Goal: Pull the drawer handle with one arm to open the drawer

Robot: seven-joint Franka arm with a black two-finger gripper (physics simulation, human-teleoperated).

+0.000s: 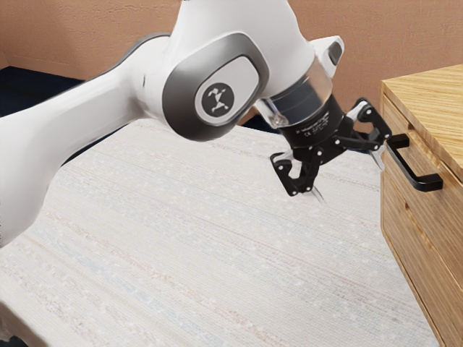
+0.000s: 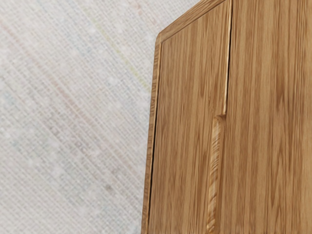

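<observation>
I count 1 white arm (image 1: 108,108), carrying 1 black gripper (image 1: 349,178) with 2 fingers (image 1: 295,176). There is 1 wooden cabinet (image 1: 427,101), and I see 1 black handle (image 1: 412,170) on it. 1 pale table (image 1: 181,238) lies underneath. I cannot tell how many drawer fronts the cabinet has.

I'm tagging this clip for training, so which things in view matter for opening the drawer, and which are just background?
For the job:
black handle
top drawer that it is fixed to
claw, open, close by that handle
wooden cabinet

Just there:
pale woven table
brown wall behind
</observation>
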